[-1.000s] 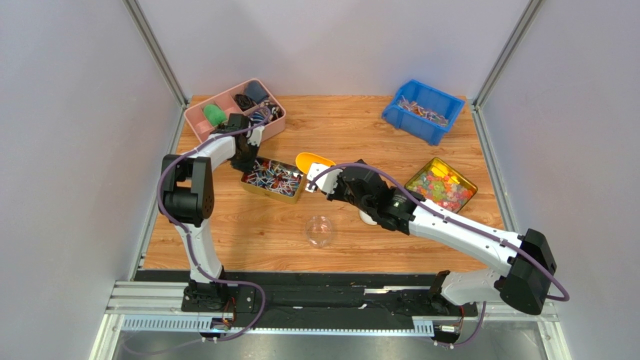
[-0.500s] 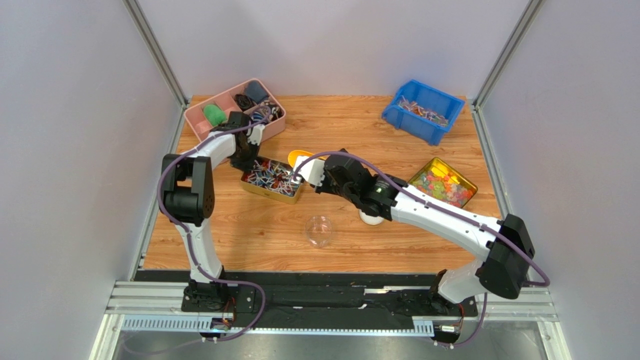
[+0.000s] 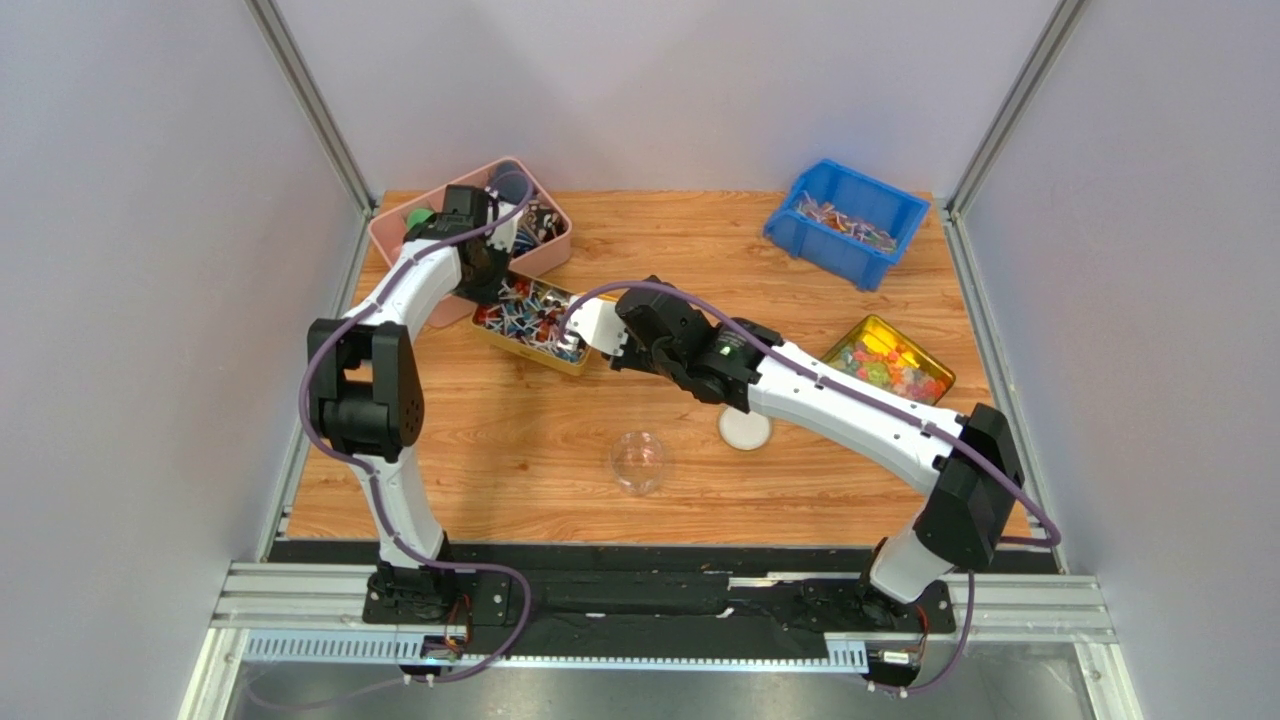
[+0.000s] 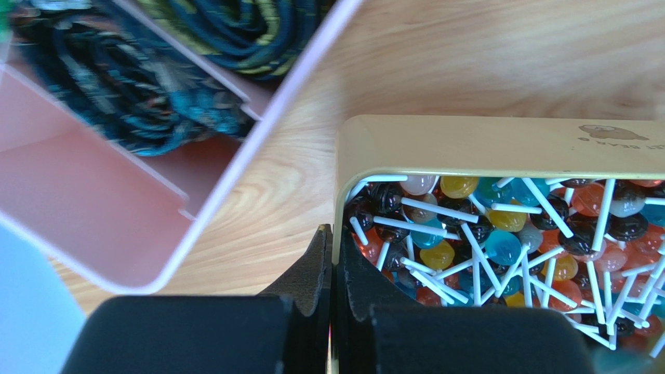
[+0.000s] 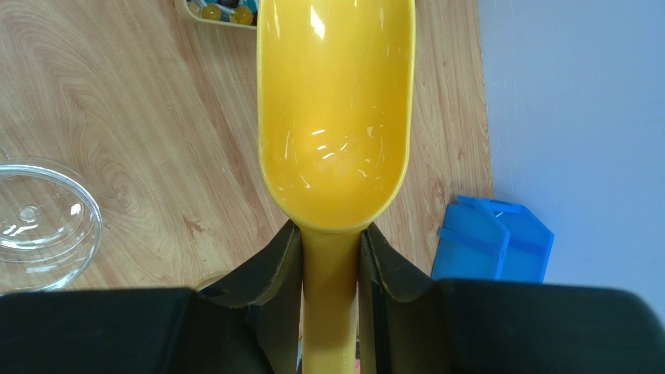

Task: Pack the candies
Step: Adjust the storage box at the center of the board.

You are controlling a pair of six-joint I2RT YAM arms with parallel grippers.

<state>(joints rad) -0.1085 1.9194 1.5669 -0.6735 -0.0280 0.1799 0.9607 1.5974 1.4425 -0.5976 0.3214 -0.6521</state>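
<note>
The candies (image 4: 484,234), small round sweets on white sticks in red, blue, yellow and dark colours, fill a cream-gold tin (image 3: 519,342) left of centre. My left gripper (image 4: 334,234) is shut on that tin's left wall, one finger inside and one outside; from above it (image 3: 484,293) sits at the tin's back-left corner. My right gripper (image 5: 331,234) is shut on the handle of a yellow scoop (image 5: 336,117), whose bowl is empty. From above this gripper (image 3: 616,333) is at the tin's right end. A corner of the tin (image 5: 222,12) shows just past the scoop's tip.
A clear round container (image 3: 639,461) stands in front of the tin, a white lid (image 3: 744,429) to its right. A pink compartment tray (image 3: 433,200) sits back left, close behind the tin. A tin of gummies (image 3: 882,365) is at the right, a blue bin (image 3: 846,221) back right.
My left gripper has shut on the tin's wall and drawn the tin back. The right arm has carried the scoop left to the tin's right end.
</note>
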